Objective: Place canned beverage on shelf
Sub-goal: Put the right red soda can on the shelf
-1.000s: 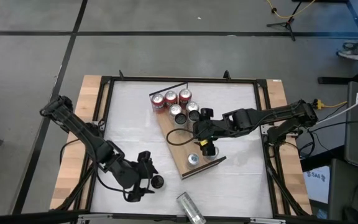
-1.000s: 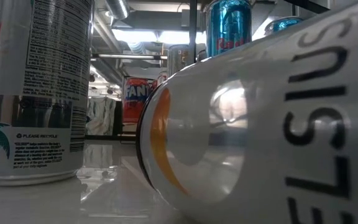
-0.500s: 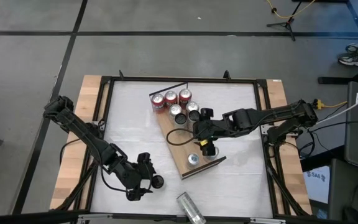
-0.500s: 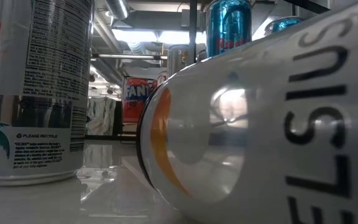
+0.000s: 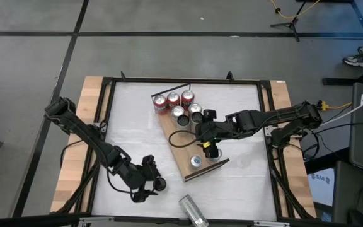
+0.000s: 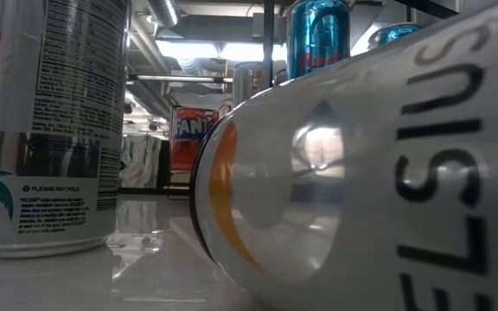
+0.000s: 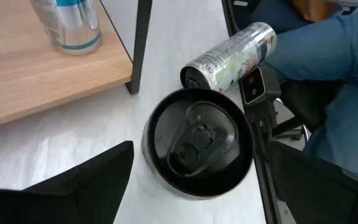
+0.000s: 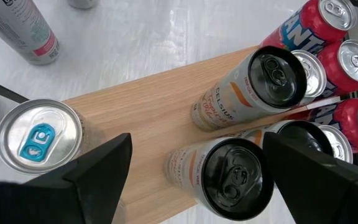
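Nearest the front edge of the white table (image 5: 131,120), a white can (image 5: 193,210) lies on its side, not shelved; judged one of the cans left to do. Just behind it the left gripper (image 5: 149,183) sits low over a black-topped can (image 7: 197,141) standing upright on the table, just off the corner of the shelf (image 5: 184,135); jaws spread wide either side of the can, no contact visible, so this looks like a pre-grasp. Further back the shelf lies diagonally across the table centre. A silver can with a blue tab (image 8: 39,135) stands at its near end, with bare board between it and the rest. The right gripper (image 5: 209,147) hovers over mid-shelf, jaws apart and holding nothing, above a black-topped Celsius can (image 8: 234,177). Red Fanta cans (image 5: 173,98) and silver-topped ones cluster at the far, railed end. Judgement: well along, several cans shelved, at least two off the board; next is closing on the upright can and lifting it across.
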Controlling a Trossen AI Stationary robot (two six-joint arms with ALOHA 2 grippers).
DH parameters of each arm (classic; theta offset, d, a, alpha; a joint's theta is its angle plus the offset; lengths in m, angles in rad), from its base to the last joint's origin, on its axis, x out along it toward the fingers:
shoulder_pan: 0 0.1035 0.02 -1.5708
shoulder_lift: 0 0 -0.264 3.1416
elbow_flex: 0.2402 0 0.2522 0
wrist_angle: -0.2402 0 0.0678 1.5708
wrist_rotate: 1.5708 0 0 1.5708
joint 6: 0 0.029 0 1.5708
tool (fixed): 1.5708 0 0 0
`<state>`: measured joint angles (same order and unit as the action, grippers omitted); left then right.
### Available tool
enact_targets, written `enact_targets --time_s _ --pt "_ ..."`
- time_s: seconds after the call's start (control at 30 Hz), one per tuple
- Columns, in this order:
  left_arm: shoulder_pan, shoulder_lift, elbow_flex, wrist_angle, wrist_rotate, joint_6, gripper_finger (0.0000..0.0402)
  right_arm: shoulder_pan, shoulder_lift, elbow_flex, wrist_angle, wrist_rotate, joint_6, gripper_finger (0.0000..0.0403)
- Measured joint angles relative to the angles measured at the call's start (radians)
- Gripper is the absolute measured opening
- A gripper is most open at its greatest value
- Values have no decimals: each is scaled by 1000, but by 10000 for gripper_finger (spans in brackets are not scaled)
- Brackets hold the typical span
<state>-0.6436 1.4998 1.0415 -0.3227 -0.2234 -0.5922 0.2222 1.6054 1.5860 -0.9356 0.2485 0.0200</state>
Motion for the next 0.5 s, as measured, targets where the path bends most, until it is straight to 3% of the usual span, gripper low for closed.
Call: enact_targets --time_s 0.5 --pt "16 0 -4 28 -51 0 364 0 0 0 0 0 0 358"
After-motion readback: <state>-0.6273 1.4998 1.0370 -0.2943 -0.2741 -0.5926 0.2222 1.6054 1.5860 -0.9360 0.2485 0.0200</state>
